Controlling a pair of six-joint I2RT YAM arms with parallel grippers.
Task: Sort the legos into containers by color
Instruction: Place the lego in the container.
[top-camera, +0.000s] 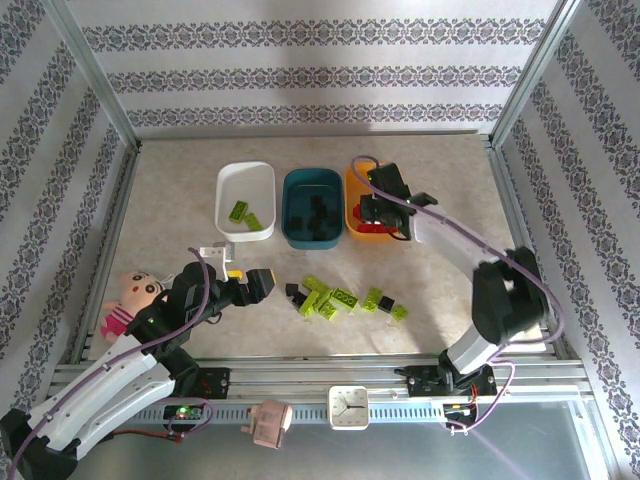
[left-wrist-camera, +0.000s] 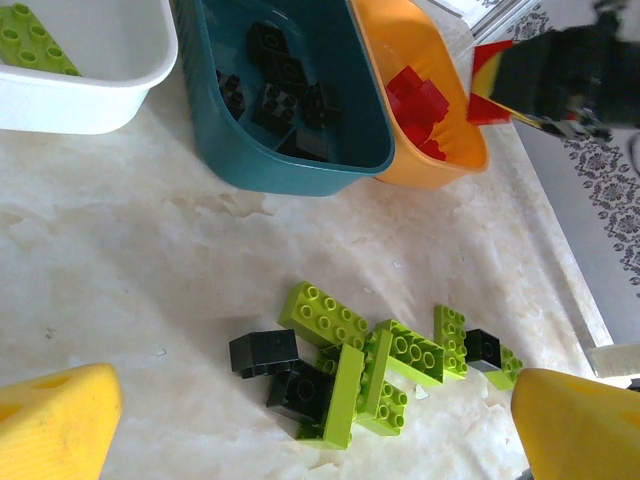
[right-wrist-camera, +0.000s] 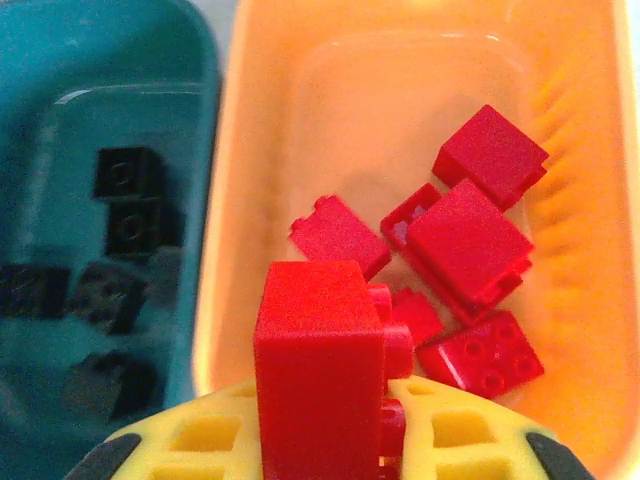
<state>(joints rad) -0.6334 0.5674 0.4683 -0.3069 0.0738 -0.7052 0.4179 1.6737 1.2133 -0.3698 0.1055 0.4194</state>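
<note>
Top external layout: the white tub (top-camera: 224, 195), teal tub (top-camera: 291, 218) and orange tub (top-camera: 351, 192) stand side by side, left to right, at the far middle of the table (top-camera: 450, 290).
Doll: a cartoon doll (top-camera: 130, 295) lies at the table's left edge, well apart from every brick.
Left gripper: the left gripper (top-camera: 248, 275) hovers high over the table just left of the loose bricks (top-camera: 335, 298), with its jaws spread wide and nothing between them. In the left wrist view its yellow fingers (left-wrist-camera: 55, 415) sit at the two lower corners, with the pile between them and untouched.
White tub contents: a couple of lime green legos (top-camera: 241, 212) lie inside.
Loose bricks: lime green and black pieces lie mixed in a short row on the table in front of the teal tub, several touching or overlapping. In the left wrist view two black ones sit at the left end and one near the right end.
Clock: a small clock (top-camera: 350, 405) sits on the rail at the near edge, between the arm bases.
Teal tub contents: black legos (left-wrist-camera: 280, 85) lie bunched together inside.
Orange tub contents: red legos (right-wrist-camera: 470, 230) lie loose on its floor.
Right gripper: the right gripper (top-camera: 378, 215) hangs over the orange tub, clamped on a red brick (right-wrist-camera: 320, 350) that stands upright between its yellow fingers, above the red pieces already inside.
</note>
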